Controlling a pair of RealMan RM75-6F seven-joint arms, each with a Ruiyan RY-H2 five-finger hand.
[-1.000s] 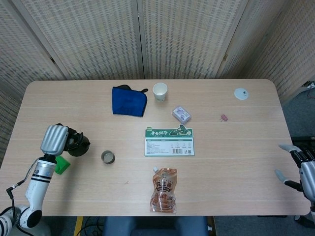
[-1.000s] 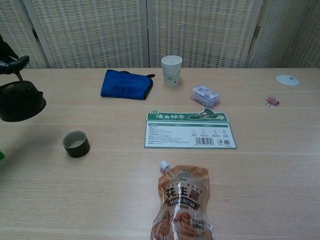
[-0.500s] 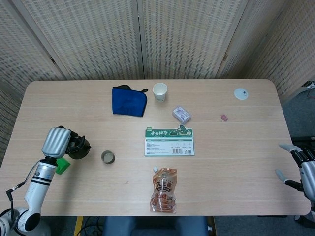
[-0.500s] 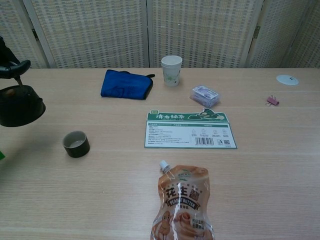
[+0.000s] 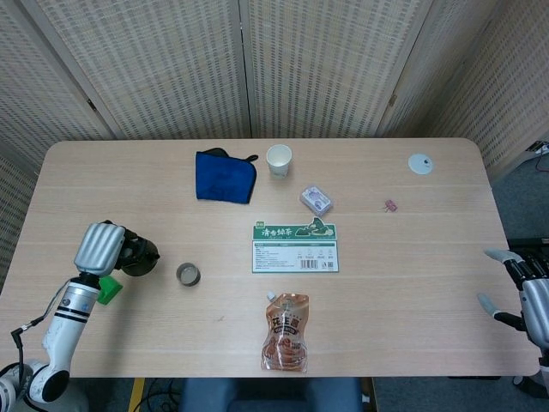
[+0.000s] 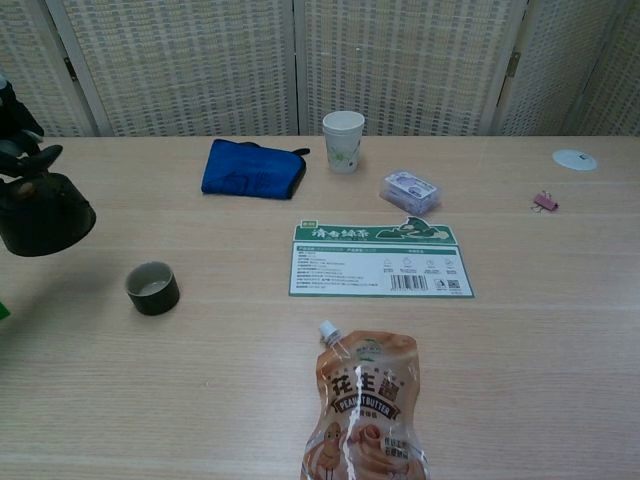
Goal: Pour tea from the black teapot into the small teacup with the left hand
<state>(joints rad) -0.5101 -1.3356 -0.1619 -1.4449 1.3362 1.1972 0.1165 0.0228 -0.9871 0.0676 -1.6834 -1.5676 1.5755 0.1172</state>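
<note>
My left hand [image 5: 99,248] holds the black teapot [image 5: 137,256] above the table's left side, left of the small teacup [image 5: 188,275]. In the chest view the teapot [image 6: 43,215] hangs at the left edge, up and to the left of the teacup [image 6: 152,288], with dark fingers [image 6: 18,130] showing above it. The teacup stands upright on the table. My right hand [image 5: 527,296] is off the table's right edge, fingers apart, holding nothing.
A blue cloth [image 5: 224,177], a paper cup [image 5: 279,160], a small packet [image 5: 316,200], a green-and-white card [image 5: 295,247] and a peanut butter pouch [image 5: 286,330] lie across the table. A green object [image 5: 107,288] sits under my left arm. A white disc [image 5: 420,163] and a pink clip [image 5: 390,205] lie far right.
My left hand has carried the teapot a little to the right, toward the teacup. The right hand has barely moved.
</note>
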